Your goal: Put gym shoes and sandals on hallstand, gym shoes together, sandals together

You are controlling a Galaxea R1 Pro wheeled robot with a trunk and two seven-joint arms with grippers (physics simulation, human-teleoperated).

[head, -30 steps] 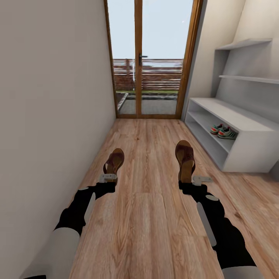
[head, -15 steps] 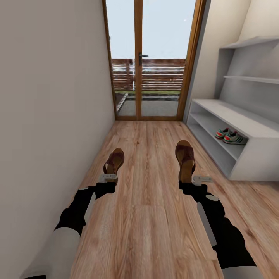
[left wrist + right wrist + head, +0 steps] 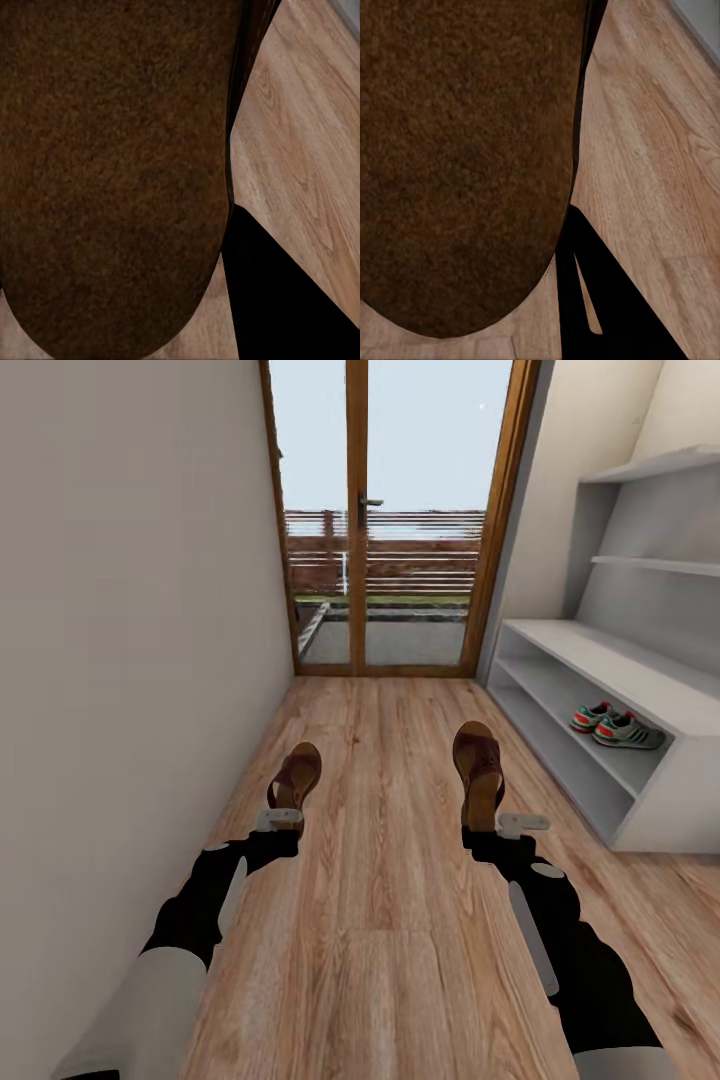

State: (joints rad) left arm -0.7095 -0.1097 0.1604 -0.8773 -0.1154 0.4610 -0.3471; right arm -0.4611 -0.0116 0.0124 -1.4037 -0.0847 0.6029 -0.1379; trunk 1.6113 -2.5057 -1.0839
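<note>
Each arm carries a brown sandal out in front, above the corridor floor (image 3: 380, 920). The left pincer (image 3: 279, 819) is clamped on the left sandal (image 3: 296, 775) at its heel, and the right pincer (image 3: 508, 823) is clamped the same way on the right sandal (image 3: 478, 760). Both sandals point toward the far glass door (image 3: 390, 520). The two gym shoes (image 3: 618, 726) sit side by side, touching, on the lower shelf of the hallstand (image 3: 640, 690) along the right wall.
</note>
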